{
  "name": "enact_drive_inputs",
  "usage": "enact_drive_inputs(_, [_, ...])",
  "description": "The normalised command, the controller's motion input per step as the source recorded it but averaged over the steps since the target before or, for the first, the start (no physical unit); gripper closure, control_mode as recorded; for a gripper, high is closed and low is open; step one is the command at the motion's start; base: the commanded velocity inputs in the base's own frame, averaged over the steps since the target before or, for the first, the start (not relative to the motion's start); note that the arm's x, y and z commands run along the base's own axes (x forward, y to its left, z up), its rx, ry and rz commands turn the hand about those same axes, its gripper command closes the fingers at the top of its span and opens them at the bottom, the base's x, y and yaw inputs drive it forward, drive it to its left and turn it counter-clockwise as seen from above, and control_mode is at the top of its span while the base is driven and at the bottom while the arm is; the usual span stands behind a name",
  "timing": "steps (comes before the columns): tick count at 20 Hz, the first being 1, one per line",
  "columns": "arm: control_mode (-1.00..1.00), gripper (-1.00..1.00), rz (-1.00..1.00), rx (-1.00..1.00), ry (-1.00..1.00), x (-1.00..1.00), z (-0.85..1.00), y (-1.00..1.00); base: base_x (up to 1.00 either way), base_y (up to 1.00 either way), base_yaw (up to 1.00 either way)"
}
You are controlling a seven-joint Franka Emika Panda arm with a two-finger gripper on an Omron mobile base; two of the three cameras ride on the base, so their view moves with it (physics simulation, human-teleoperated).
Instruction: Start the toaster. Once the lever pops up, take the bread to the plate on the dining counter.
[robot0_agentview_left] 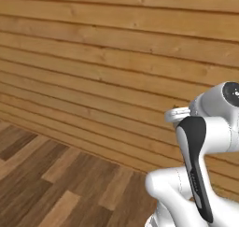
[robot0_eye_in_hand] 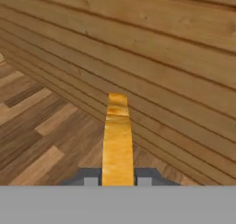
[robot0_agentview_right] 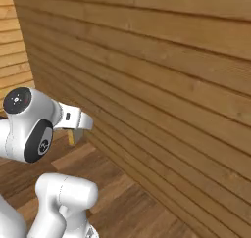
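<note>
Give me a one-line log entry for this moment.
carrying | gripper shut on golden-tan bread slice with darker crust, edge-on | facing wooden plank wall, wood floor below

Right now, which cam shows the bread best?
Hand view: the bread sits edge-on between the end effector fingertips, tan face and darker crust clear against the plank wall. Right base view shows just a small tan corner below the wrist. Left base view gives nothing I can identify as bread.
</note>
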Motion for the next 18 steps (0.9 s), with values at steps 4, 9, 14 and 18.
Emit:
enact_drive_inputs(4, [1.0, 1.0, 0.0, 0.0, 0.0, 0.0, 0.0, 0.0, 0.96, 0.0, 0.84])
enact_drive_inputs(9, [1.0, 1.0, 0.0, 0.0, 0.0, 0.0, 0.0, 0.0, 0.94, -0.01, 0.85])
enact_drive_inputs(14, [1.0, 1.0, 0.0, 0.0, 0.0, 0.0, 0.0, 0.0, 1.0, -0.08, 0.84])
enact_drive_inputs(18, [1.0, 1.0, 0.0, 0.0, 0.0, 0.0, 0.0, 0.0, 1.0, -0.09, 0.83])
